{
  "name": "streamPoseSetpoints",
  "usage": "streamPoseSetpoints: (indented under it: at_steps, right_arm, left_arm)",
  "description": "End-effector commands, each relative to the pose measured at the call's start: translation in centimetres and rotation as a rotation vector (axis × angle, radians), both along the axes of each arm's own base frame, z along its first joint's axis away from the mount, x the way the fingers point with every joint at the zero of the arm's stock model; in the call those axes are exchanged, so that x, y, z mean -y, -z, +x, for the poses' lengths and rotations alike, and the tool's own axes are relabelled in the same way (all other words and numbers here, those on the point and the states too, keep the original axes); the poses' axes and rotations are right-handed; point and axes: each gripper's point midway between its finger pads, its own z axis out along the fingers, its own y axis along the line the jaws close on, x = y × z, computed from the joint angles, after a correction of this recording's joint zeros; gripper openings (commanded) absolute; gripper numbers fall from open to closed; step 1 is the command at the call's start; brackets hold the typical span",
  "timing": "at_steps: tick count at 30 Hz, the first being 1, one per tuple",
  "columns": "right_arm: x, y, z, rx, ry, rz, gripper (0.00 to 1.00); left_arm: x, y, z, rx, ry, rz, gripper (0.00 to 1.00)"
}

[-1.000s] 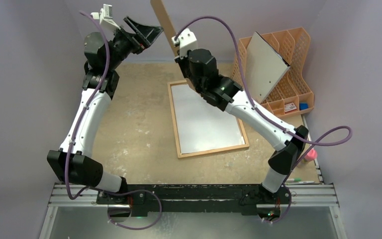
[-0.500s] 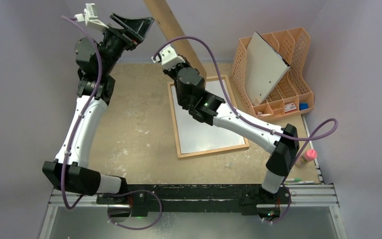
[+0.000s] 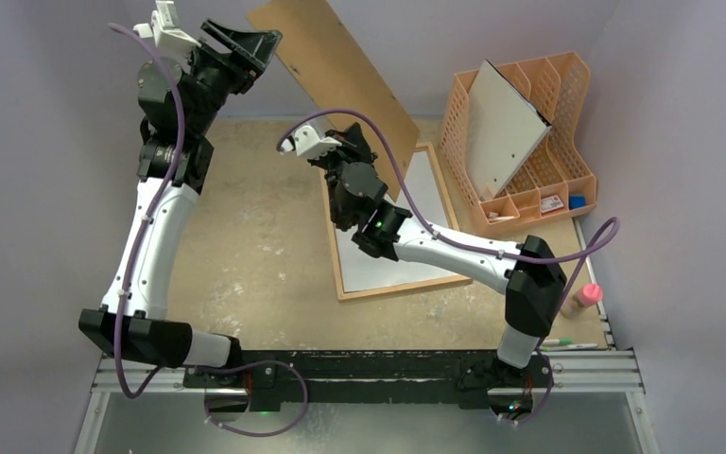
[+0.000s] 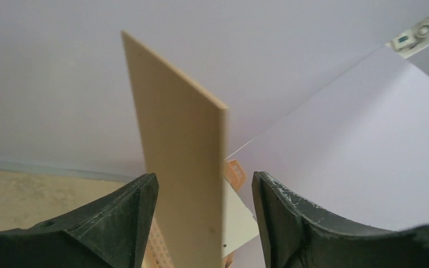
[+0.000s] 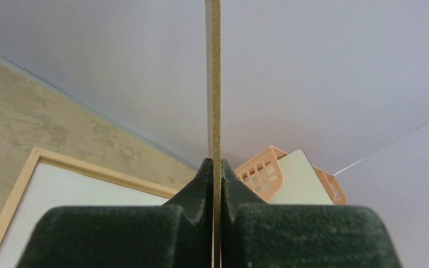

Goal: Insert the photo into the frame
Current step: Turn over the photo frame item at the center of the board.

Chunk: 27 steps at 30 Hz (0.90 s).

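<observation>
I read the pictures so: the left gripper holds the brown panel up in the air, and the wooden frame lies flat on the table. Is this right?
Not quite: the right gripper holds the brown panel, its fingers shut on the edge, as the right wrist view shows. The left gripper stands open. The frame does lie flat on the table.

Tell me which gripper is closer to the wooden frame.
Right. The right gripper, clamping the brown panel, hangs above the far-left corner of the frame; the left gripper is up high, well off to its left.
</observation>
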Motion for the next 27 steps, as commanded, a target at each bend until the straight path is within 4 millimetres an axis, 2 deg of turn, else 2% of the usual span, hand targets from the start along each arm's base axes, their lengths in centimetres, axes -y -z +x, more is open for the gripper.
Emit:
streamPoseSetpoints:
  at_steps: [1, 6, 11, 16, 18, 21, 22, 24, 27]
  right_arm:
    - [1.5, -4.6, -1.3, 0.137, 0.031, 0.117, 0.00]
    - [1.0, -4.0, -1.7, 0.147, 0.020, 0.077, 0.00]
    - [0.5, -3.3, -1.7, 0.143, 0.020, 0.051, 0.00]
    - [0.2, -2.7, -1.8, 0.142, 0.018, 0.022, 0.00]
    - [0.1, -2.5, -1.8, 0.142, 0.023, 0.016, 0.00]
    - [0.1, -2.2, -1.8, 0.136, 0.029, 0.020, 0.00]
    - [0.1, -2.2, -1.8, 0.132, 0.026, 0.019, 0.04]
    - [-0.4, -1.8, -2.1, 0.118, -0.005, 0.004, 0.33]
    - [-1.3, -1.3, -3.2, 0.111, -0.078, -0.026, 0.70]
  left_arm:
    - [-0.1, 1.9, 1.2, -0.091, -0.024, 0.025, 0.62]
    - [0.4, 3.9, 2.4, -0.162, -0.003, 0.026, 0.55]
    - [0.4, 4.3, 2.6, -0.176, -0.004, 0.022, 0.38]
    - [0.7, 4.3, 2.5, -0.183, 0.012, 0.027, 0.13]
    - [0.7, 4.6, 2.6, -0.194, 0.013, 0.040, 0.00]
    - [0.6, 4.5, 2.7, -0.183, 0.009, 0.058, 0.00]
    - [0.5, 4.3, 2.7, -0.171, 0.005, 0.066, 0.00]
    - [0.2, 3.5, 2.6, -0.142, -0.003, 0.071, 0.00]
    - [-0.2, 1.8, 2.4, -0.075, -0.012, 0.060, 0.00]
